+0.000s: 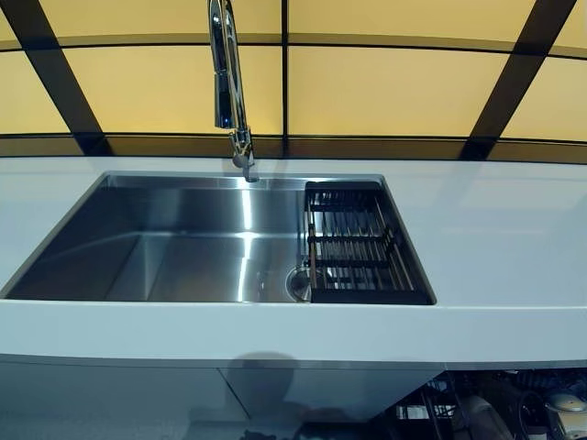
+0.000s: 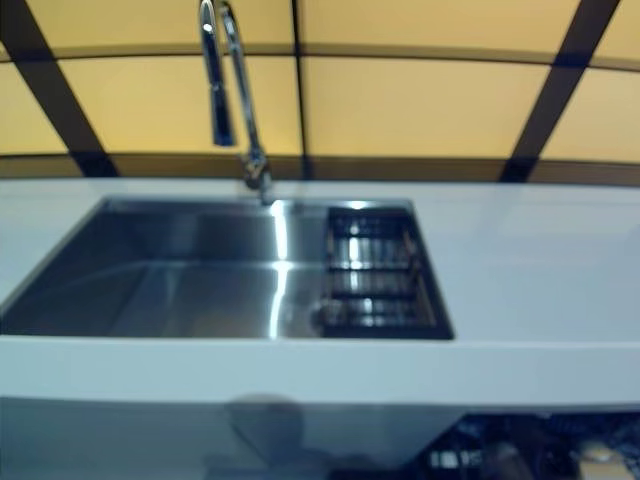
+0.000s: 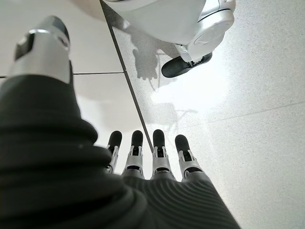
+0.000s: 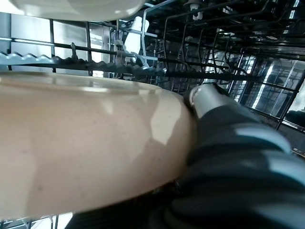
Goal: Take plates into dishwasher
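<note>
Down low, right robot hand (image 4: 224, 124) gripping beige bowl (image 4: 86, 143) inside dishwasher rack (image 4: 143, 71).

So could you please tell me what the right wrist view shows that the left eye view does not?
Only the right wrist view shows up close the glossy cream ceramic bowl, held by the right robot hand, whose thumb lies over its rim, in front of the dark wire dishwasher rack. Only the left eye view shows the stainless steel sink, the chrome faucet, the black slatted drying rack and the white countertop. They share the dishwasher rack and the dishes in it.
</note>
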